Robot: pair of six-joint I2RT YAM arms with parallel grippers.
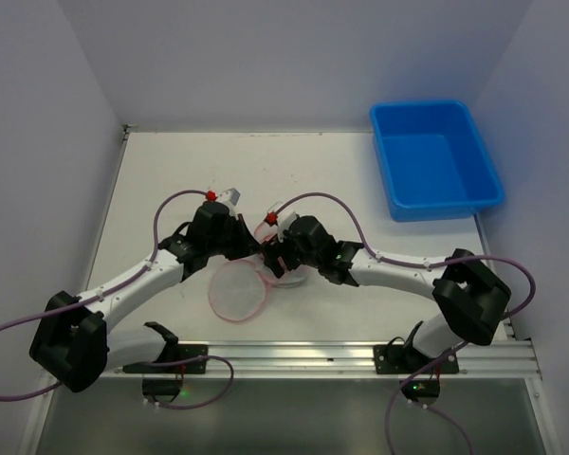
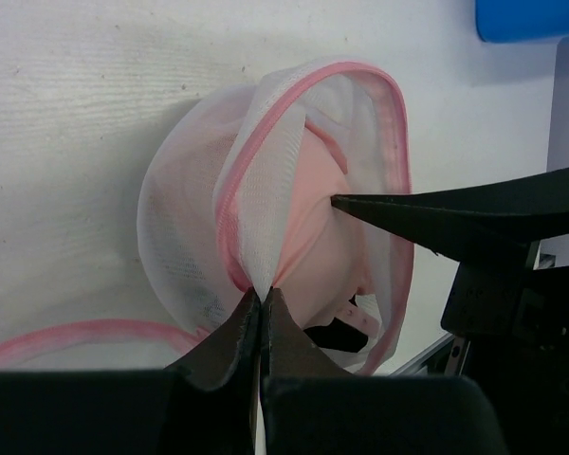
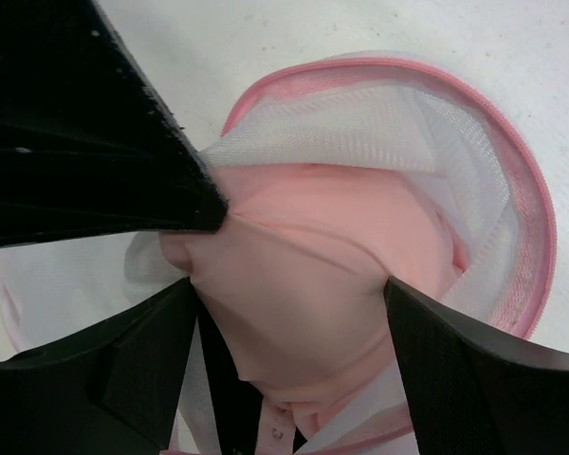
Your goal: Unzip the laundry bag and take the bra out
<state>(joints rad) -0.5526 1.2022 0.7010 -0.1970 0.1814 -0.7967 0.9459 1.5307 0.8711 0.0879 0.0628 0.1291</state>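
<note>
Pinching left hand [image 2: 264, 294]: its fingers are pressed together on a fold of the small round dome-shaped pouch of translucent white mesh with pink zipper trim [image 2: 185, 218], at the edge of its mouth.
Right hand [image 3: 290, 284]: its fingers are set wide, one on each side of the soft pale pink fabric bra [image 3: 341, 218], not gripping it.
Pouch: unzipped, with the mouth gaping; its pink-rimmed round flap lies flat toward the arms' bases.
Bra: smooth and bunched into a rounded mound, it bulges out of the mouth with its far part inside the mesh. A strap with a small pale fitting shows at its lower edge.
Place: the pouch sits mid white tabletop [image 1: 171, 171], between both hands.
Blue rectangular plastic bin [image 1: 434, 171]: it sits at the far right corner, well apart from the pouch.
</note>
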